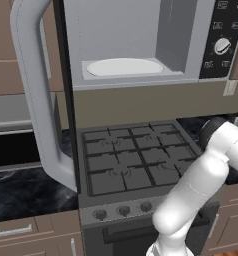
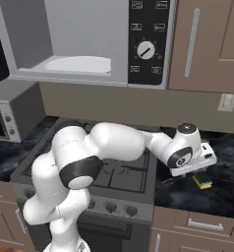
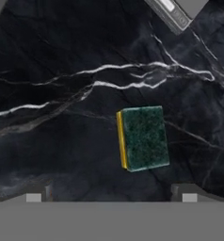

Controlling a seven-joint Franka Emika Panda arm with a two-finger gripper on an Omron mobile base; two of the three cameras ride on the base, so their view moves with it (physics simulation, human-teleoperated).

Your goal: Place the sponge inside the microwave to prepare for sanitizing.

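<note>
Gripper (image 3: 111, 196): two dark tips at the lower edge of the hand view, set wide apart, released, grasping nothing; it hangs above the table, looking down on it. In the right base view the hand sits at the end of the outstretched white arm, directly over the sponge.

Sponge (image 3: 143, 138): rectangular, dark green scouring face up, yellow layer showing along one long edge. Lies flat on the table, between the lines of the two gripper tips but apart from them. In the right base view it peeks out below the hand, to the right of the stove.

Table (image 3: 62, 117): black marble-look surface with white veins, carrying the sponge.

Microwave (image 2: 147, 44): mounted above the stove, silver frame, black panel with a white dial. Door (image 1: 38, 95) swung fully open toward the left, long grey bar handle facing out. White round turntable (image 1: 123, 67) bare inside the cavity.

Stove (image 1: 133, 157): dark gas hob with grates, a row of knobs along the front, directly below the microwave.

Toaster oven (image 2: 13, 115): smaller silver unit on the table left of the stove.

Wall outlet (image 2: 227, 102): on the backsplash, above and right of the hand.
</note>
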